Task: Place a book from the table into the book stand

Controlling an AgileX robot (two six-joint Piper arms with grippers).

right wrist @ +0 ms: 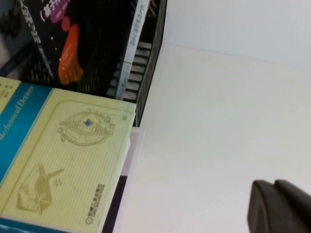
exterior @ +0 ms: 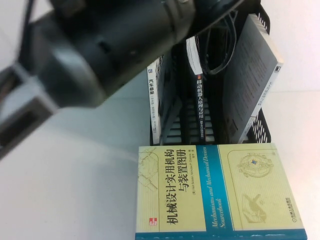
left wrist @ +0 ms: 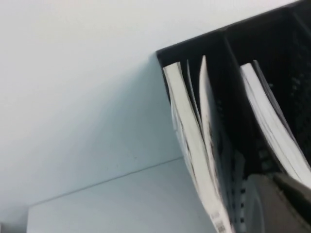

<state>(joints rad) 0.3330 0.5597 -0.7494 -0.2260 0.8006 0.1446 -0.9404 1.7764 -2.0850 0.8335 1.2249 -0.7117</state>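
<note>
A yellow-green and teal book [exterior: 220, 190] lies flat on the white table in front of the black book stand [exterior: 197, 127]; it also shows in the right wrist view [right wrist: 63, 160]. The stand holds a white book [exterior: 155, 95], a black-spined book [exterior: 199, 95] and a big grey book [exterior: 250, 80] leaning right. My left arm [exterior: 100, 45] reaches over the stand; my left gripper [left wrist: 282, 204] hangs above its slots, fingers together, holding nothing. My right gripper [right wrist: 282, 208] is shut and empty over bare table to the right of the yellow book.
In the left wrist view the stand's rim [left wrist: 194, 46] and the page edges of upright books [left wrist: 189, 141] show from above. Another book's pale edge [right wrist: 131, 155] sticks out under the yellow book. Bare table lies left of the stand [exterior: 65, 175].
</note>
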